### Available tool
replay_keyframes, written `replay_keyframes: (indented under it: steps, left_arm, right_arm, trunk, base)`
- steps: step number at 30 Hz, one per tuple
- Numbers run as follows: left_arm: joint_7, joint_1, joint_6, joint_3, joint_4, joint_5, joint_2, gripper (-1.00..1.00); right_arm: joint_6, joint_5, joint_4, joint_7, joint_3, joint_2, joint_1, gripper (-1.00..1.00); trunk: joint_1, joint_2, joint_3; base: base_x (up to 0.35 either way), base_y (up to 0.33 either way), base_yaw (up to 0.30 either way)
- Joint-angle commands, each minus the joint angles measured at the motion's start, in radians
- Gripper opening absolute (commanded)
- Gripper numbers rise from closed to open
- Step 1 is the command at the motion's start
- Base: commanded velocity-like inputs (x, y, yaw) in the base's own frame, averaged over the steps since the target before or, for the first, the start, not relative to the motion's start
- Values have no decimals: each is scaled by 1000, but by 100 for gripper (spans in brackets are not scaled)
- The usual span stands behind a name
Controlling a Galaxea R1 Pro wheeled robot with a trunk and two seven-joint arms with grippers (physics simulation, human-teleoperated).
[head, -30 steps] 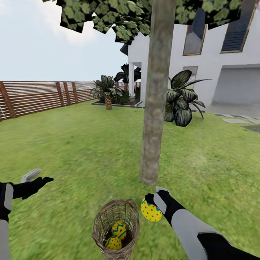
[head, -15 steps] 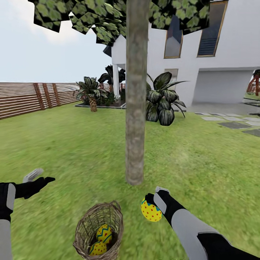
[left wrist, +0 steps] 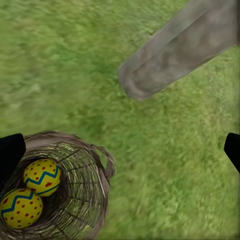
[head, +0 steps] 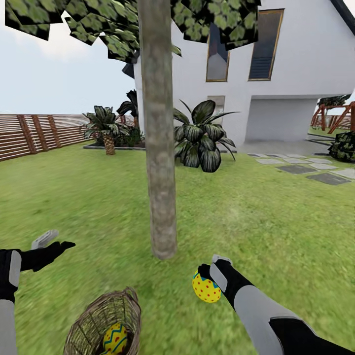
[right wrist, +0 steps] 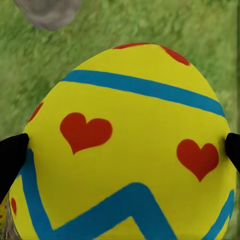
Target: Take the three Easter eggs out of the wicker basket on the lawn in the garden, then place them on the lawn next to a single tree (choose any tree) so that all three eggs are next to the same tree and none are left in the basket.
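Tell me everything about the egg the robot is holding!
The Easter egg is bright yellow and smooth, like painted plastic. Up close it has little red hearts, a blue band and a blue zigzag line. The right gripper is shut on it, one black finger on each side, holding it in the air above the lawn. It sits near the foot of the tree, apart from the wicker basket.

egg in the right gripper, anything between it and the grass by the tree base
Nothing visible does. The right gripper holds the egg over open lawn; the tree stands ahead to its left, and the wicker basket sits off to the left.
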Motion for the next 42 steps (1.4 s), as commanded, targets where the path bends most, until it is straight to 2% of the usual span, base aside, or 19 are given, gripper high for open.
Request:
replay_keyframes:
  steps: [1, 11, 23, 30, 32, 35, 42]
  left_arm:
    - [-3, -1, 6, 2, -1, -1, 0, 100]
    - [-2, -1, 6, 2, -1, -1, -4, 100]
    - [-2, -1, 5, 2, -1, -2, -13, 100]
    - [-2, -1, 5, 2, -1, -2, -13, 100]
    - [-2, -1, 5, -14, -1, -2, -12, 100]
    - [-3, -1, 4, -59, -1, -2, -11, 100]
    - [-3, -1, 4, -68, -1, -1, -11, 100]
  right_arm:
    - [4, -4, -2, -4, -3, 1, 0, -100]
    - [4, -4, -2, -4, -3, 1, 0, -100]
    - [4, -4, -2, -4, -3, 1, 0, -100]
    - [3, -4, -2, -4, -3, 1, 0, -100]
    - [3, -4, -2, -4, -3, 1, 0, -100]
    - [2, -4, -3, -4, -3, 1, 0, -100]
    - [2, -4, -2, -4, -2, 1, 0, -100]
  trunk:
    - [0, -1, -1]
    - [0, -1, -1]
    - [0, -1, 3]
    - [0, -1, 3]
    - [0, -1, 3]
    - [0, -1, 3]
    - [0, -1, 7]
  base:
    - [174, -255, -1]
    - [121, -281, 10]
    - [24, -308, 250]
    - [0, -329, 35]
    - [0, -330, 1]
    - [0, -330, 0]
    - [0, -327, 160]
